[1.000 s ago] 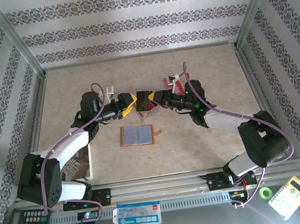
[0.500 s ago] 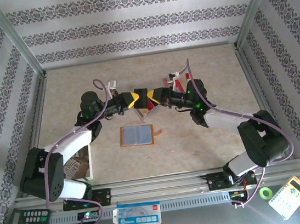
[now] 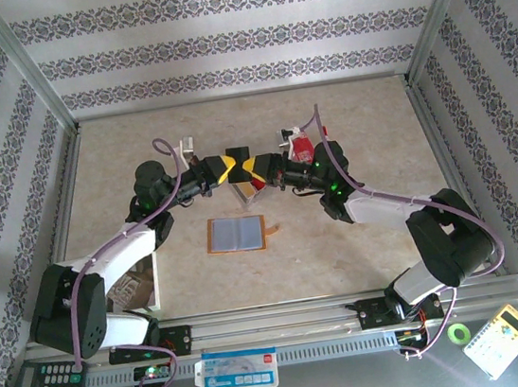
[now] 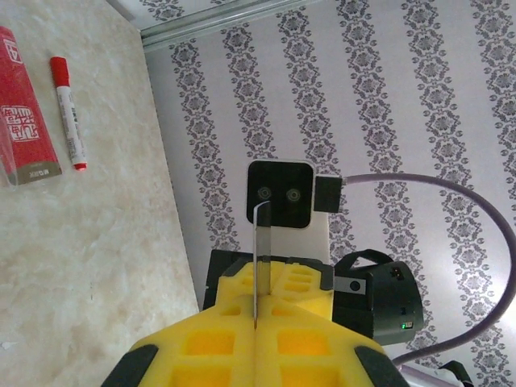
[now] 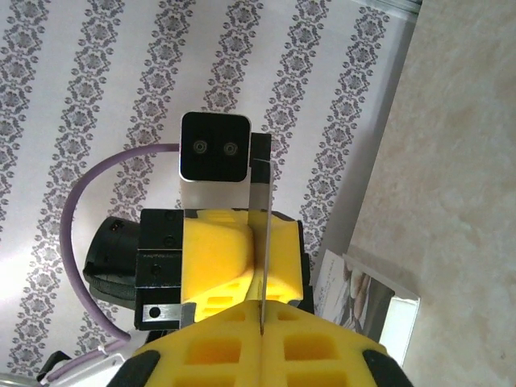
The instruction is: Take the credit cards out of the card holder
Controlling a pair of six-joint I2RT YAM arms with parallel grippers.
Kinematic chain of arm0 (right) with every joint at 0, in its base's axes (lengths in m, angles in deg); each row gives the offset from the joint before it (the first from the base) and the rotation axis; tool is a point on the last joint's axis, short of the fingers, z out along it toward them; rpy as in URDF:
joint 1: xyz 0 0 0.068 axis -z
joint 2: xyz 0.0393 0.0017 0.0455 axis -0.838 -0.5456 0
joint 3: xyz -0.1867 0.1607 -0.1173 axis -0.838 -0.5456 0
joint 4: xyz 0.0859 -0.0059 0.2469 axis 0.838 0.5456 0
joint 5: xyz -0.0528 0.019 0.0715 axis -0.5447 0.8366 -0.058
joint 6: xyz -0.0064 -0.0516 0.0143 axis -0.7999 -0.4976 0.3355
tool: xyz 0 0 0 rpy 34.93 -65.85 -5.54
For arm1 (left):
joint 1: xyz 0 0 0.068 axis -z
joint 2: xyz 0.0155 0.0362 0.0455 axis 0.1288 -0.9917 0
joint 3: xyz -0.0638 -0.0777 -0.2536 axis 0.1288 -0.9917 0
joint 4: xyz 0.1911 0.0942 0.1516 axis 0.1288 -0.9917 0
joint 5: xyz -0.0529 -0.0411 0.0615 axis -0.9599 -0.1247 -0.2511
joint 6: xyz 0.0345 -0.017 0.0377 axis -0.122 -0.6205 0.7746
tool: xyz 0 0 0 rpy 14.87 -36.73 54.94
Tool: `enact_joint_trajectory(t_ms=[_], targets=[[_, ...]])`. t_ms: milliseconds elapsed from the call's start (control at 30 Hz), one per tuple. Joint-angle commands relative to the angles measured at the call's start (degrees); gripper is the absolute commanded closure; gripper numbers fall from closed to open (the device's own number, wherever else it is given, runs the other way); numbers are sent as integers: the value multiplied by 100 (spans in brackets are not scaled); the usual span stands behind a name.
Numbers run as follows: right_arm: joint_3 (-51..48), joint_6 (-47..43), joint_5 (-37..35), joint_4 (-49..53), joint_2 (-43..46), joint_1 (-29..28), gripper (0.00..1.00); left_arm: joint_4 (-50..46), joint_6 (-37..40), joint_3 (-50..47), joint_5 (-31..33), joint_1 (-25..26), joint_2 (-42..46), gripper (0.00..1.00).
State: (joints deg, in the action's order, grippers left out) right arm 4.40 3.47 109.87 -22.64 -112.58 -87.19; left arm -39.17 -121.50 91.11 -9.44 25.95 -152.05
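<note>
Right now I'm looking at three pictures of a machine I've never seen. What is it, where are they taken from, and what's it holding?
These are two robot arms bolted to a table. One picture looks down from above and behind them; the other two come from cameras on the wrists. The left gripper and right gripper, yellow-fingered, meet in mid-air, both shut on one thin card seen edge-on. On the table lie the open flat orange card holder, a red packet with white print and a red-capped white marker.
</note>
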Motion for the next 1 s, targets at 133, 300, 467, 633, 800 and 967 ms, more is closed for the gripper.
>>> enact_joint_trajectory(t_ms=[133, 300, 467, 633, 800, 967], targets=[[294, -1007, -423, 1490, 174, 246, 100, -2115, 961, -181, 764, -478, 563, 51], [690, -2577, -1070, 3762, 437, 504, 100, -3726, 1896, -140, 1372, -1055, 827, 30], [1287, -3885, -1746, 5330, 353, 811, 100, -4275, 2435, -141, 1503, -1529, 961, 17], [2326, -4919, -2169, 6467, -300, 899, 100, -4585, 2884, -65, 1485, -1755, 1079, 1], [3166, -5446, -2022, 6966, -936, 877, 100, -4948, 3211, 61, 1531, -1836, 1194, 0], [3793, -5875, -1995, 7341, -1528, 816, 100, -5123, 3367, 71, 1649, -1872, 1279, 0]])
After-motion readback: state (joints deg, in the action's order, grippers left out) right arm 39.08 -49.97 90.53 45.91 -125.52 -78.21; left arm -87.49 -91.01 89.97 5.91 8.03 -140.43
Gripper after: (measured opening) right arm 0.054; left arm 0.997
